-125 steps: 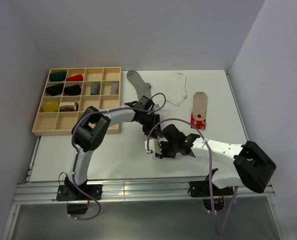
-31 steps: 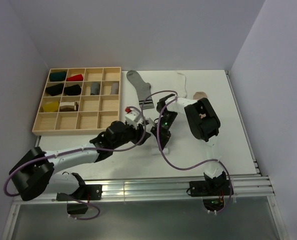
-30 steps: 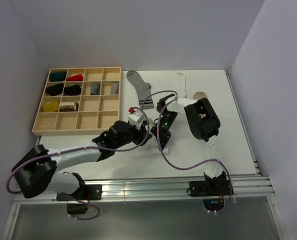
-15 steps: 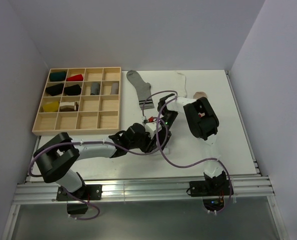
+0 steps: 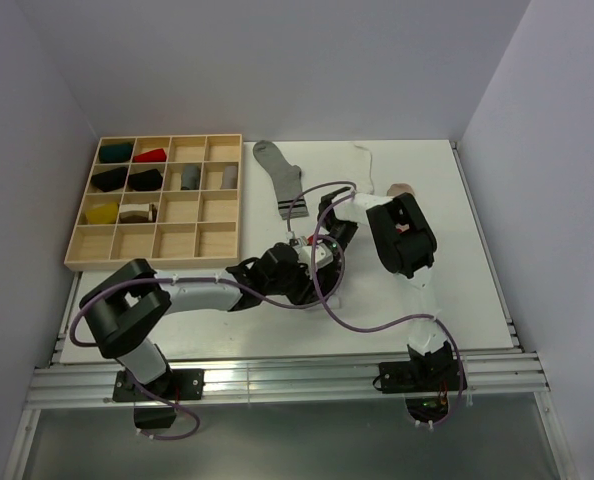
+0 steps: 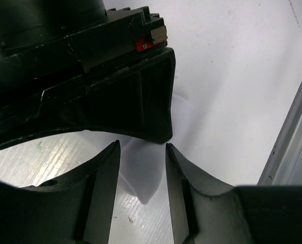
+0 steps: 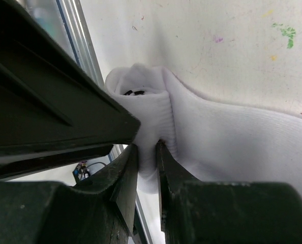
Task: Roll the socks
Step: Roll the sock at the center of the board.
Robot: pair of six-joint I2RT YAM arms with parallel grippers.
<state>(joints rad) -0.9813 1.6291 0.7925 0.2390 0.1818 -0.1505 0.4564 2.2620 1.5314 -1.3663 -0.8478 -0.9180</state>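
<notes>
1. Table (image 5: 447,290): wooden tray (image 5: 155,262) on its left side.
2. Grey striped sock (image 5: 279,180) lies flat at back centre; beige sock (image 5: 399,188) is mostly hidden behind the right arm.
3. White sock (image 7: 232,137) mid-table, bunched fold pinched tight in right gripper (image 7: 146,152).
4. Left gripper (image 6: 142,147): jaws apart, white fabric between them.

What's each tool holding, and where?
Right tool pinches the white sock at a bunched fold. Left tool straddles the same fabric, jaws open, apparently holding nothing.

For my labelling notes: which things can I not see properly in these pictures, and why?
Beige sock: top view, right arm covers all but a tip.
White sock: top view, mostly under that arm and left arm; wrist views crop it.
Tray items: top view, too small to name.
</notes>
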